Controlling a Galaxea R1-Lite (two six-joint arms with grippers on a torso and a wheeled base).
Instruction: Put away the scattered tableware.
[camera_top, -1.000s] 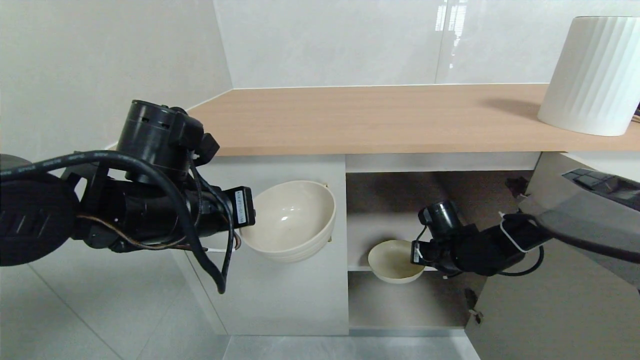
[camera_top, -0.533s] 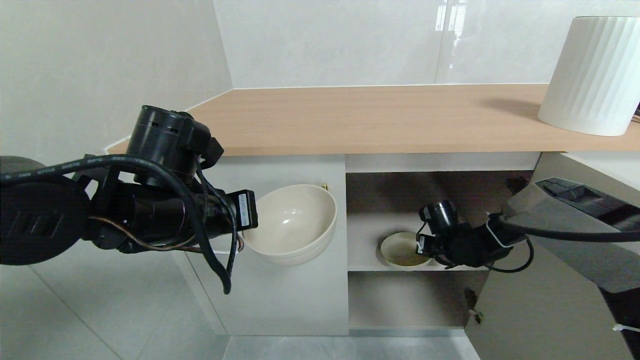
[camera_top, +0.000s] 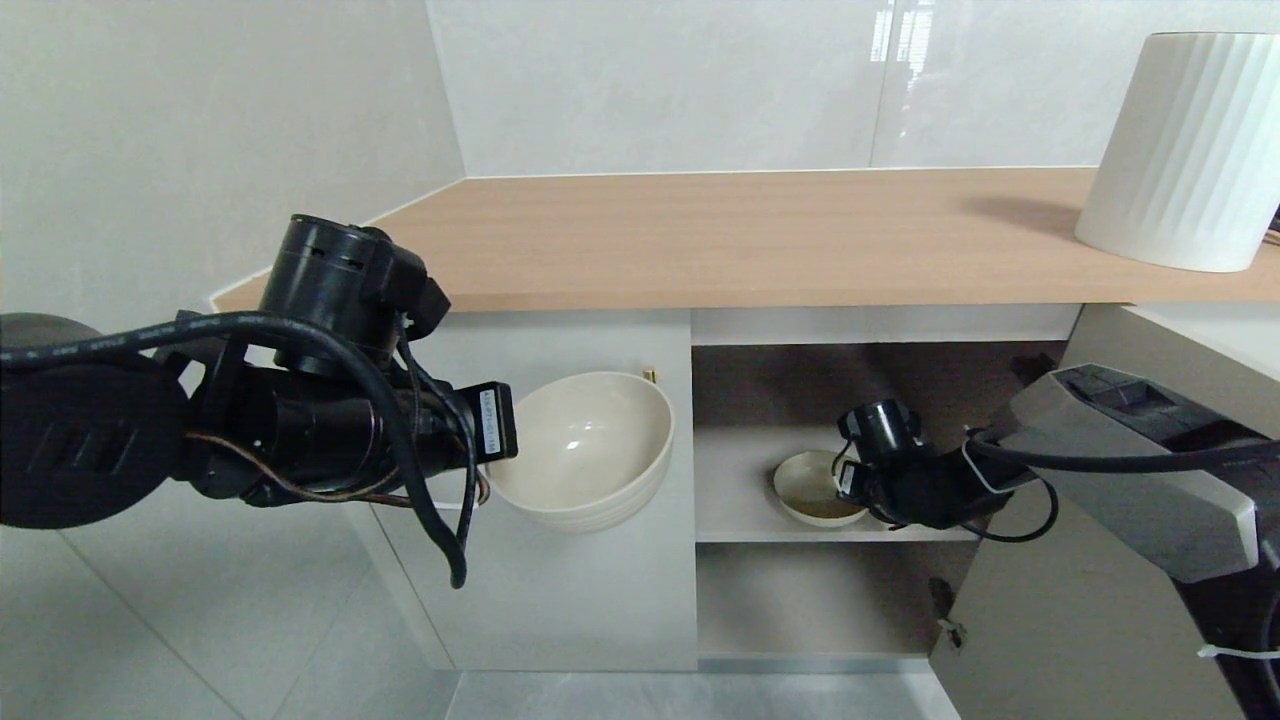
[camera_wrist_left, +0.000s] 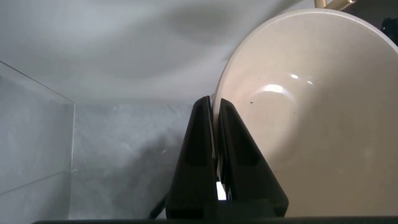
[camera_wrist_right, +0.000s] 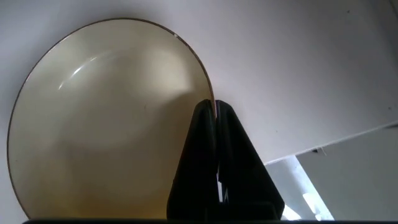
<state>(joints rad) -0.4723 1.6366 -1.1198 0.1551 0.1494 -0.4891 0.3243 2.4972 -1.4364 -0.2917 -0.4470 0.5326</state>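
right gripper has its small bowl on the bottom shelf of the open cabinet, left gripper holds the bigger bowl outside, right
Not the bottom shelf: the head view shows the small bowl at the upper shelf, pinched at its rim by the right gripper. The left gripper does hold the bigger bowl outside the cabinet.

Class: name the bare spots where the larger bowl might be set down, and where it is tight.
Free: the wooden counter from the corner to the white ribbed container; the middle shelf left of the small bowl; the bottom compartment. Crowded: the shelf's right side, where the right gripper grips that bowl.
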